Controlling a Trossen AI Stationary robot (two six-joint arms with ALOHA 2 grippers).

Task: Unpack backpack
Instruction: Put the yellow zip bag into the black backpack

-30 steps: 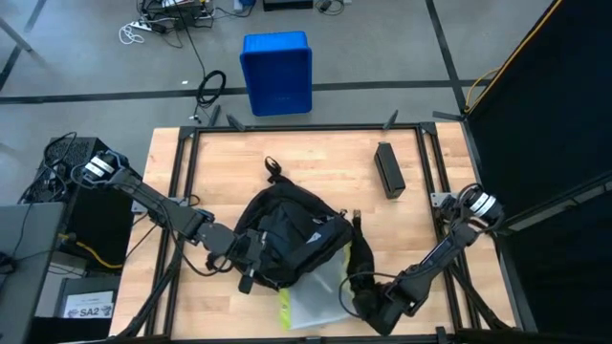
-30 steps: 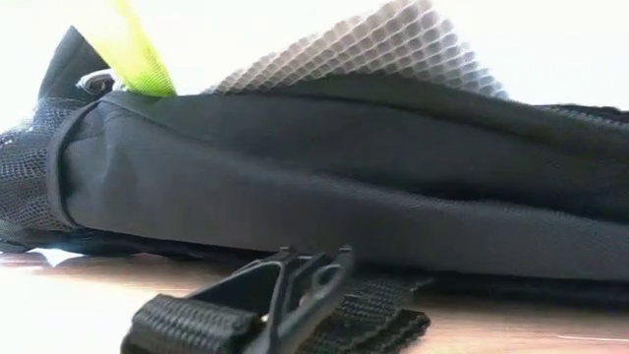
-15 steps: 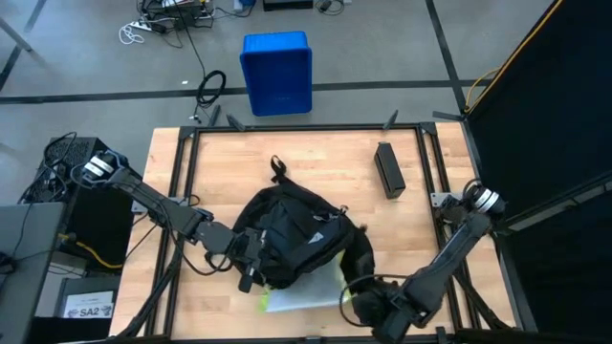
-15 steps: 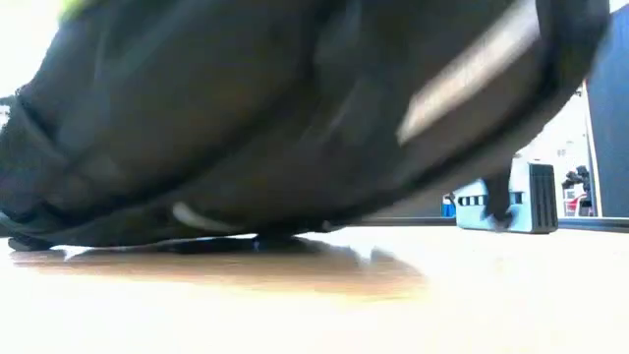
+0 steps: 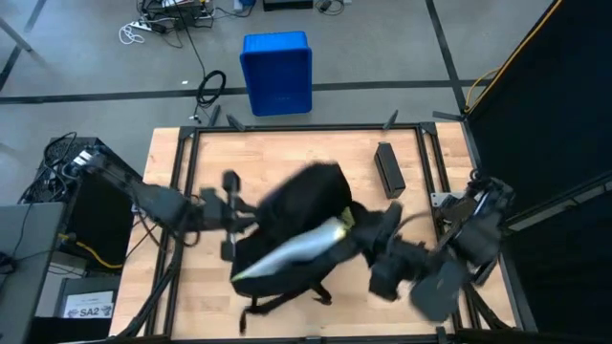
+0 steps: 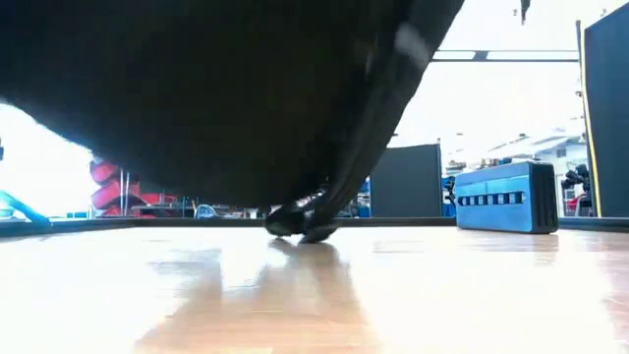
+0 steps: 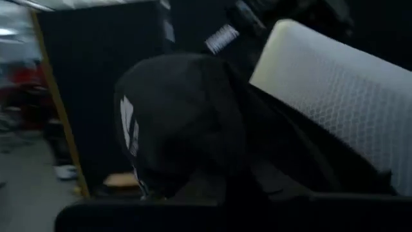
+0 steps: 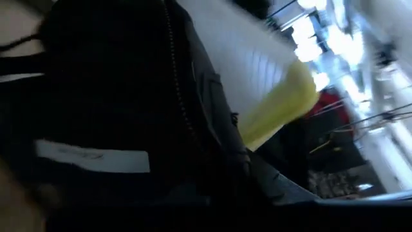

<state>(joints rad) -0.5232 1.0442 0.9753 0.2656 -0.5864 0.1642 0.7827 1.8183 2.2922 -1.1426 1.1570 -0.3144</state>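
The backpack (image 5: 296,215), soft and sagging, is being held aloft by clenched left gripper (image 5: 232,212) and right gripper (image 5: 387,250); fabric edges judged best holds.

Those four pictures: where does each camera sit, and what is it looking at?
High view: above the table, looking straight down; both arms, left gripper and right gripper at the lifted backpack.
Low view: table height, looking level under the backpack; no arm visible.
Left wrist view: backpack and white mesh panel.
Right wrist view: backpack close up.
All share the backpack.
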